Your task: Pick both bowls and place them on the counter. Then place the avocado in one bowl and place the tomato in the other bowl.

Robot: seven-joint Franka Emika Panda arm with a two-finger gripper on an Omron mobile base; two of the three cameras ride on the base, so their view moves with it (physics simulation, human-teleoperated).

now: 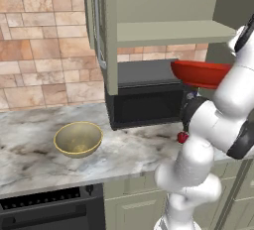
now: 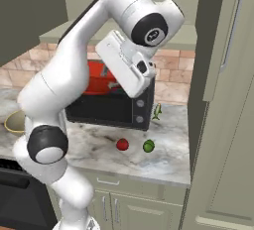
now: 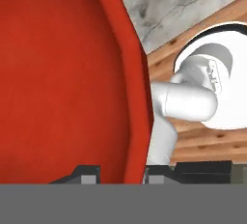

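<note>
Fingers (image 3: pixel 89 172) seemingly astride red bowl (image 3: pixel 58 73) rim

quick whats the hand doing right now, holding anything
hand: shut on the rim of the wide, shallow, glossy red bowl, carried in the air.

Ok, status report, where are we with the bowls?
Gripper shut on red bowl, carried high by the microwave. Tan bowl already on counter. Tomato and avocado waiting on counter.

Red bowl (image 1: pixel 201 73) aloft above counter (image 1: pixel 124 149); tan bowl (image 1: pixel 78 138), tomato (image 2: pixel 122 144), avocado (image 2: pixel 148 146) below
</note>
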